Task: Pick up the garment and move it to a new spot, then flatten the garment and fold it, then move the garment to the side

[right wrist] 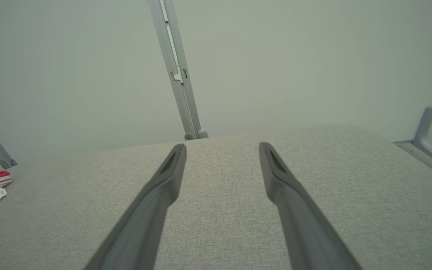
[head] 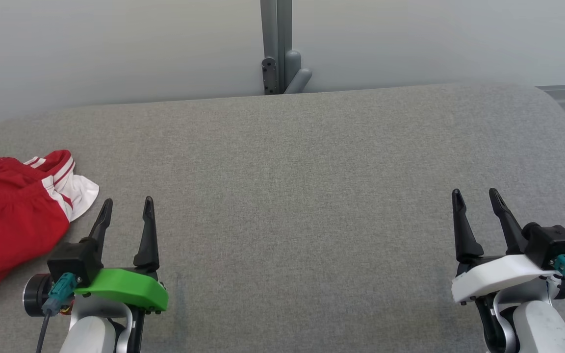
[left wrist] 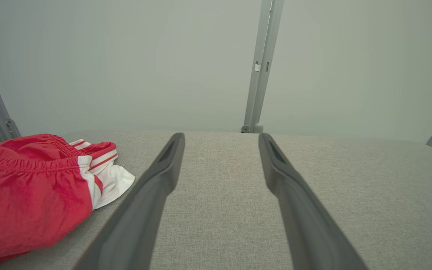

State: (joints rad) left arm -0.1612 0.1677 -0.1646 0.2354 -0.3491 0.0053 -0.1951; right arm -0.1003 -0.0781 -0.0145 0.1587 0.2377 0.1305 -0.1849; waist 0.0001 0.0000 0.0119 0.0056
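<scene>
Shows a garment [head: 12, 215] bunched at the left edge of the head view, resting on the grey cloth-covered counter [head: 302, 171]. Looks like sports shorts: bright red, faintly shiny, with a gathered elastic waistband, white and red stripes, and a white flap poking toward the right. Sits just beside the left pincer [head: 128, 199] at lower left, not touching. Finds both that and the right pincer [head: 475, 191], lower right, with fingers spread apart, clasping nothing.
</scene>
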